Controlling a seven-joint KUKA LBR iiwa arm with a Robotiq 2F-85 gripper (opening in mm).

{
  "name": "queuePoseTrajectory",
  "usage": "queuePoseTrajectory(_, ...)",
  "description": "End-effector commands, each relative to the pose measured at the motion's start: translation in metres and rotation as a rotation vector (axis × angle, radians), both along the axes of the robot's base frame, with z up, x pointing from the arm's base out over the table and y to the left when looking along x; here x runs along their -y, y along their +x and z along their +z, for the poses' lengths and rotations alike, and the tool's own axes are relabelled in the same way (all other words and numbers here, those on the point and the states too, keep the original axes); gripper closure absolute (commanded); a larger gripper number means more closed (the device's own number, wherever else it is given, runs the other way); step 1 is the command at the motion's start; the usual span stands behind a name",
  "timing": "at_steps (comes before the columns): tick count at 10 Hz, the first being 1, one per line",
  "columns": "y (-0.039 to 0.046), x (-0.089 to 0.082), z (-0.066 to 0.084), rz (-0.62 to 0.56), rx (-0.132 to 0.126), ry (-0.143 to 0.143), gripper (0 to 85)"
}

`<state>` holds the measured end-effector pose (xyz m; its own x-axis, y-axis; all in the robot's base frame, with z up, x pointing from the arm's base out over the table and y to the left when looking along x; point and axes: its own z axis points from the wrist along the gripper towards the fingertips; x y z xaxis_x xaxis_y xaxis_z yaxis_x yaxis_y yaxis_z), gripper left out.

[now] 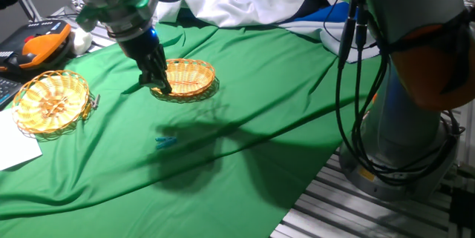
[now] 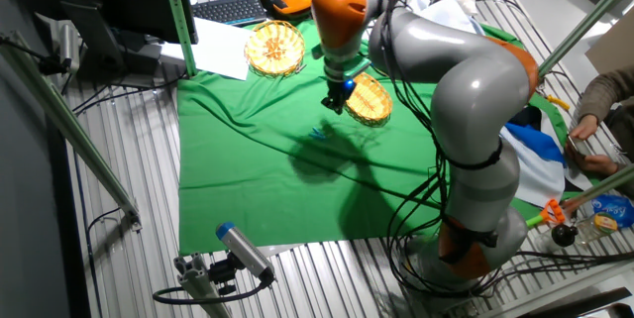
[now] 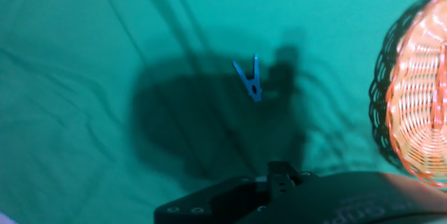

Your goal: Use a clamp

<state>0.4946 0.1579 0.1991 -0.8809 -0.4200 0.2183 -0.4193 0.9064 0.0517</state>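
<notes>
The clamp (image 1: pixel 165 142) is a small teal clip lying flat on the green cloth. It also shows in the other fixed view (image 2: pixel 317 134) and in the hand view (image 3: pixel 249 79), with its two prongs spread in a narrow V. My gripper (image 1: pixel 157 82) hangs high above the cloth beside a wicker basket (image 1: pixel 187 78), roughly over the clamp and apart from it. It holds nothing. Its dark fingers read as one mass, so I cannot tell their gap. The hand view shows the hand's housing (image 3: pixel 272 189) and its dark fingers at the bottom edge.
A second wicker basket (image 1: pixel 52 101) sits at the left with a small grey clip (image 1: pixel 94 99) at its rim. White paper (image 1: pixel 15 147) lies at the cloth's left edge. A white and blue cloth heap (image 1: pixel 260 4) is at the back. The arm's base (image 1: pixel 404 130) stands right.
</notes>
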Motion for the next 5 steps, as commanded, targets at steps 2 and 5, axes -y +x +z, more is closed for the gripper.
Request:
queuePoseTrajectory(2, -0.0001, -0.0004, -0.0001, 0.001, 0.007, -0.028, 85.0)
queuePoseTrajectory(5, -0.0001, -0.0004, -0.0001, 0.004, 0.045, -0.039, 85.0)
